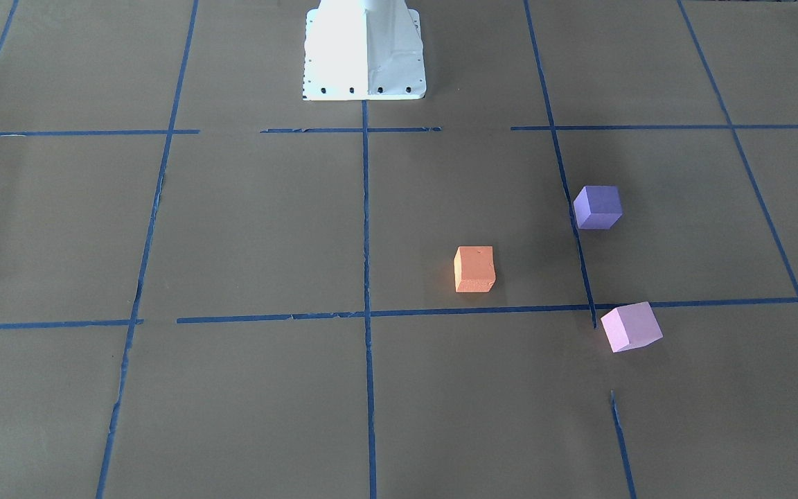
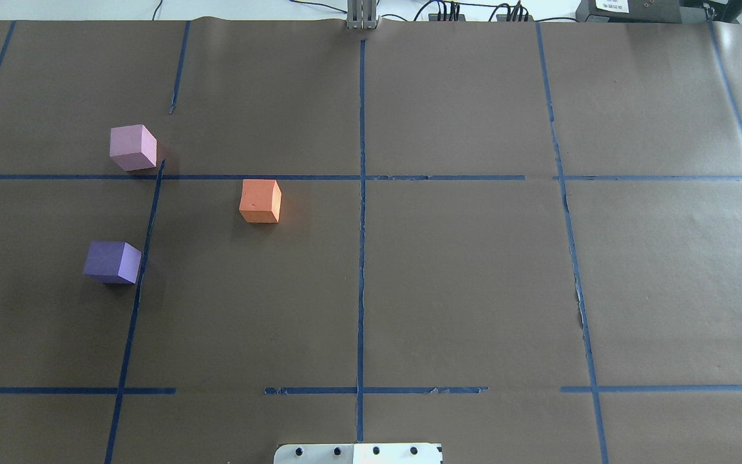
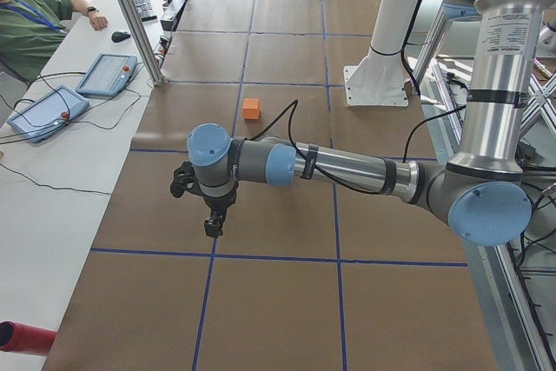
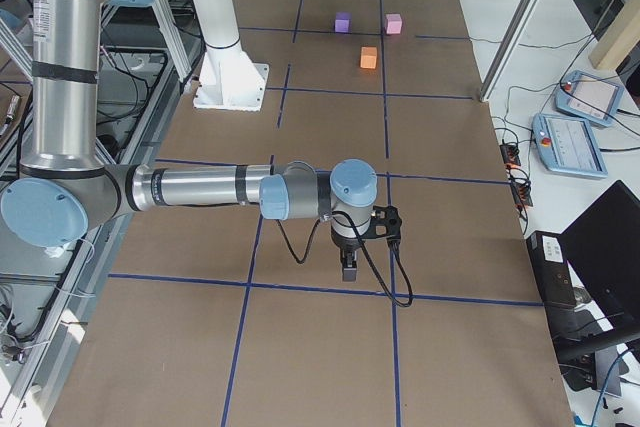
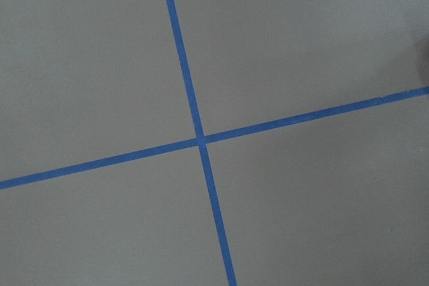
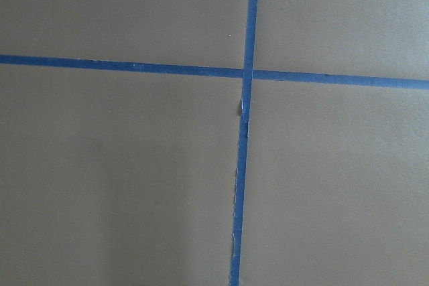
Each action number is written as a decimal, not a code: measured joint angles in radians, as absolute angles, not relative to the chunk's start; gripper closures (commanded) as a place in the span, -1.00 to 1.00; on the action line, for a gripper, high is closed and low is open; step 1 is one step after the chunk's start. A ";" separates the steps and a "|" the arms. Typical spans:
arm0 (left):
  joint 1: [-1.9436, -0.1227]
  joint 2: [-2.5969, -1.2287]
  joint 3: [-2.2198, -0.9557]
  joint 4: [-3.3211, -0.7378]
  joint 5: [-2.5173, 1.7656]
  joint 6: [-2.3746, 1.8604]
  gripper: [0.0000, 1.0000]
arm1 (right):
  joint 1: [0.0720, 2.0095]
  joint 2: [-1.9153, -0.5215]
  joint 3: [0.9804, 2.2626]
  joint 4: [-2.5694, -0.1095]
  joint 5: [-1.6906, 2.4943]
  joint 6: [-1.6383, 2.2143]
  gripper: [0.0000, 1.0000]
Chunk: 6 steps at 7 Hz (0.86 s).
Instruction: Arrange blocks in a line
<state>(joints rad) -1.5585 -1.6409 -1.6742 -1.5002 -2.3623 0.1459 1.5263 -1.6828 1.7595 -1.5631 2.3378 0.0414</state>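
Note:
Three foam cubes stand apart on the brown paper, on the robot's left half. The orange block point(image 2: 260, 201) point(image 1: 474, 269) is nearest the centre line. The violet-purple block point(image 2: 112, 261) point(image 1: 598, 206) sits closer to the robot, and the pale pink block point(image 2: 133, 147) point(image 1: 631, 326) farther out. My left gripper point(image 3: 212, 228) shows only in the exterior left view, high over the paper and far from the blocks. My right gripper point(image 4: 348, 269) shows only in the exterior right view, at the table's other end. I cannot tell whether either is open or shut. Both wrist views show only paper and tape.
Blue tape lines point(image 2: 361, 212) form a grid on the paper. The white robot base point(image 1: 364, 52) stands at the table's robot-side edge. A side bench holds teach pendants point(image 3: 106, 74), with an operator in green point(image 3: 26, 19) beside it.

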 measured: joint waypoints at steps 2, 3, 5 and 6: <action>-1.554 -1.645 -1.671 -1.501 -2.362 0.146 -1.00 | 1.526 -1.683 1.760 -1.563 2.338 0.041 -1.00; -1.539 -1.652 -1.669 -1.517 -2.361 0.147 -1.00 | 1.526 -1.683 1.760 -1.563 2.338 0.041 -1.00; -1.458 -1.691 -1.676 -1.640 -2.362 0.132 -1.00 | 1.526 -1.683 1.760 -1.563 2.338 0.041 -1.00; -1.400 -1.720 -1.690 -1.687 -2.361 0.058 -1.00 | 1.526 -1.683 1.760 -1.563 2.338 0.041 -1.00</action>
<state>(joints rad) -1.4000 -1.7201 -1.6901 -1.6873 -2.3614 0.0577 1.5263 -1.6828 1.7597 -1.5631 2.3378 0.0414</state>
